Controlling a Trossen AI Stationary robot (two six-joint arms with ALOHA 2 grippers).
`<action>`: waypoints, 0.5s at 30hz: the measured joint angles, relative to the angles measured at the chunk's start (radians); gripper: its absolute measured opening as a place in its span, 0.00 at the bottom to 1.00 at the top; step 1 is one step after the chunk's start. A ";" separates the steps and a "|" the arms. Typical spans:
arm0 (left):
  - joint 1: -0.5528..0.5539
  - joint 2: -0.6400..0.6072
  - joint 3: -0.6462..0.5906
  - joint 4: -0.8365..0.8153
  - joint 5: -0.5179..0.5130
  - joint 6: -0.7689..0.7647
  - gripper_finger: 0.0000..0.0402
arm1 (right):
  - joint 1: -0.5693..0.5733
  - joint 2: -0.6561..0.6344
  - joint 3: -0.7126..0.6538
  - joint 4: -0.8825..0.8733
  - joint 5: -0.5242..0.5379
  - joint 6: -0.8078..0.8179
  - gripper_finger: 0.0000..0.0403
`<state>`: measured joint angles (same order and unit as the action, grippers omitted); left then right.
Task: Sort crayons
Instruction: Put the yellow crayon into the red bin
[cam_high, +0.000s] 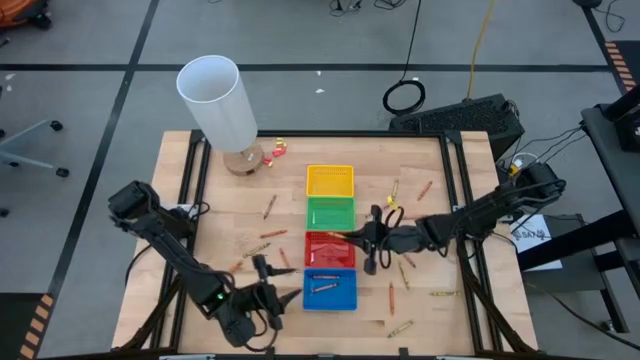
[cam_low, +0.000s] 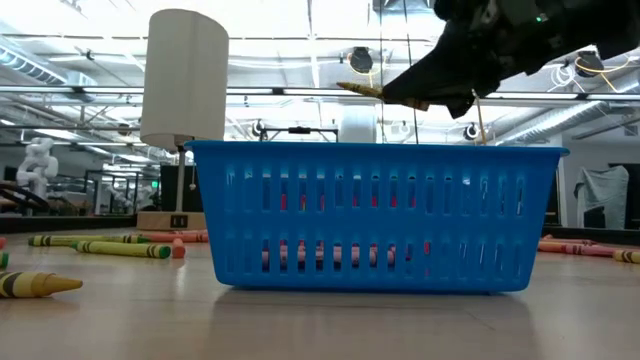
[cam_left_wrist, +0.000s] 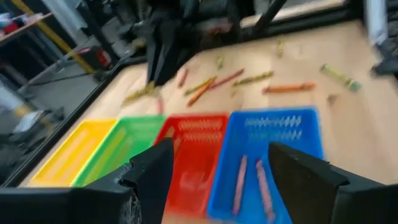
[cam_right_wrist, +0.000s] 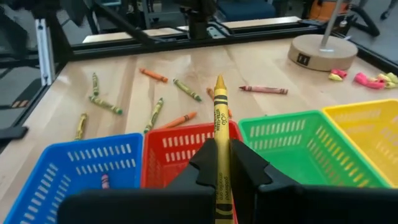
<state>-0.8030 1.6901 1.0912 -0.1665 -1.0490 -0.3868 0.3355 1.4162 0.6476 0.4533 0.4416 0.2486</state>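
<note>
Four trays stand in a row: yellow (cam_high: 330, 181), green (cam_high: 330, 213), red (cam_high: 330, 248) and blue (cam_high: 330, 290). My right gripper (cam_high: 356, 238) reaches in from the table's right and is shut on a yellow crayon (cam_right_wrist: 219, 118) above the red tray (cam_right_wrist: 186, 146). My left gripper (cam_high: 272, 290) is open and empty beside the blue tray's left side, and it faces the trays (cam_left_wrist: 221, 162). Two crayons (cam_left_wrist: 249, 183) lie in the blue tray. Other crayons (cam_high: 400, 270) lie loose on the wood. My right gripper pinches the yellow crayon's rear part (cam_right_wrist: 221, 177) between its two fingers (cam_right_wrist: 252, 165). The crayon lies along the fingers, and its pointed end (cam_low: 358, 89) sticks out past them toward the table's left. The fingers come nearly level from the right. The crayon is lifted clear above the trays.
A white cylinder (cam_high: 220, 98) on a round base (cam_high: 243, 160) stands at the far left, with small red and yellow bits (cam_high: 275, 150) beside it. Loose crayons lie left (cam_high: 255, 245) and right (cam_high: 405, 325) of the trays. A raised frame (cam_high: 462, 190) borders the table.
</note>
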 joint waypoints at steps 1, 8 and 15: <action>-0.005 -0.009 -0.016 -0.012 -0.011 -0.037 0.65 | -0.004 0.000 0.000 0.003 0.000 -0.001 0.01; -0.033 -0.046 -0.103 0.008 -0.021 -0.154 0.60 | -0.014 0.058 -0.001 0.129 0.001 0.017 0.01; -0.038 -0.046 -0.170 0.105 -0.022 -0.128 0.54 | -0.016 0.168 -0.001 0.229 0.001 0.015 0.01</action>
<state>-0.8412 1.6440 0.9210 -0.0614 -1.0713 -0.5149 0.3199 1.5842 0.6468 0.6821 0.4429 0.2640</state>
